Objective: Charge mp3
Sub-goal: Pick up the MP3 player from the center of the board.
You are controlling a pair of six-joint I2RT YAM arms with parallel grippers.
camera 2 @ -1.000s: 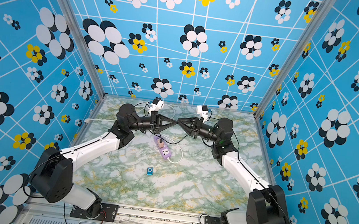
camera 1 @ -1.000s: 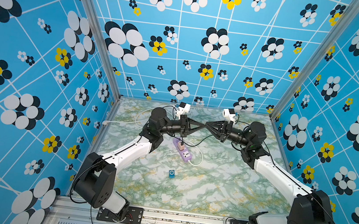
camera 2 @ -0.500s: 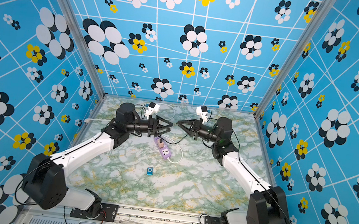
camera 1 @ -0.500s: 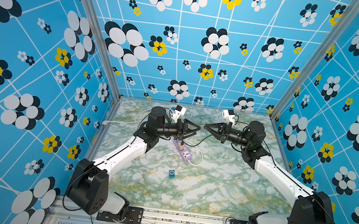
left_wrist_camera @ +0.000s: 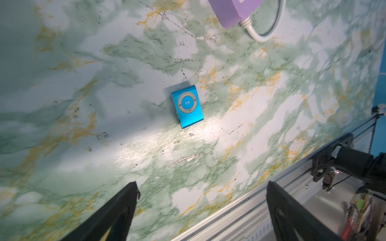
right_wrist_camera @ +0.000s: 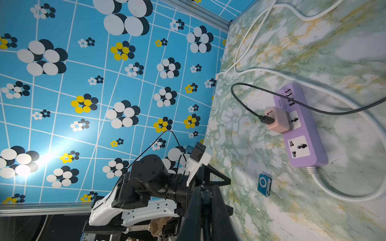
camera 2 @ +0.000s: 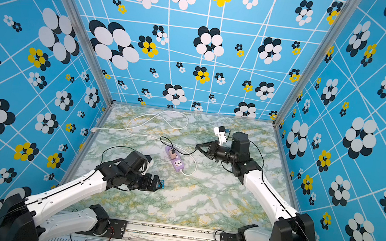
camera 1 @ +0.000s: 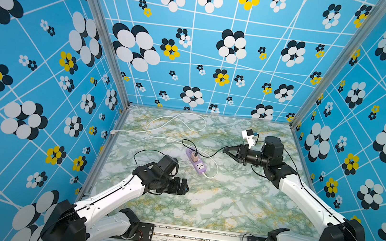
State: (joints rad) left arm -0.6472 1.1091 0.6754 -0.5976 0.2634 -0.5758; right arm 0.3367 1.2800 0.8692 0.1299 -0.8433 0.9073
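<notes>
While I stood watching, the mp3 (left_wrist_camera: pixel 187 106) lay flat & face-up on the table (camera 1: pixel 226 205), front-left part, near the closer end of the lilac power strip (camera 1: pixel 196 163). The left fingers (camera 2: pixel 154 183) were still in the air above and short of it, spread wide, holding nothing. From the left wrist view the player was out ahead of the tips, untouched. A pinkish charger (right_wrist_camera: pixel 276 122) was plugged into the strip w/ a black cable (right_wrist_camera: pixel 265 120) coming off it. The right fingers (camera 1: pixel 225 151) were pressed together farther back, right of the strip. The cable ran up to their tip, but I couldn't tell if it was pinched. A white cord (camera 1: pixel 176 121) looped toward the back wall.
</notes>
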